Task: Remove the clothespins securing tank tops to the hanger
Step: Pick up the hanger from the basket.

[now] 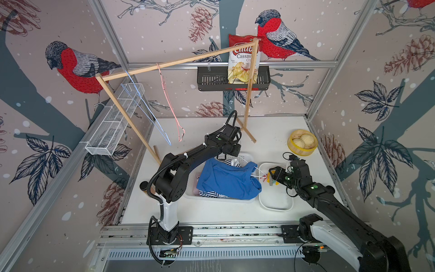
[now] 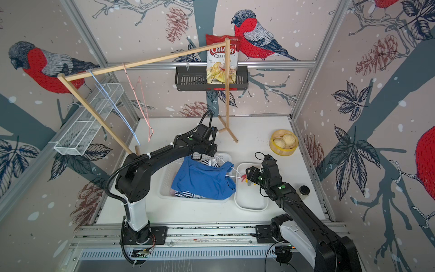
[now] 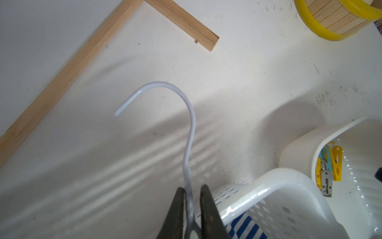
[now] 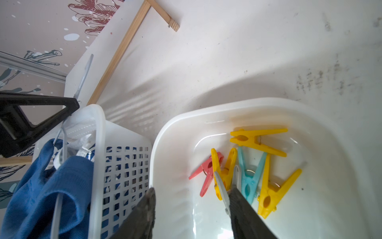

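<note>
Black, white-based left arm (image 1: pixel 174 183) folded sharply at the elbow, forearm reaching forward, wrist pitched down. The left gripper (image 3: pixel 192 187) has its two dark fingers (image 3: pixel 208 209) set close together, pinching the twisted neck of a thin white wire hanger (image 3: pixel 194 124) whose hook sticks out ahead of the tips. Black right arm (image 1: pixel 334 206) stretched long and low from its white base link, wrist angled down; right gripper (image 4: pixel 192 188) stands with jaws well apart, its fingers (image 4: pixel 244 209) dark and scuffed.

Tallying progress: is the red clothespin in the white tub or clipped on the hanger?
In the tub: the right wrist view shows the red clothespin lying loose on its floor beside yellow clothespins.
</note>
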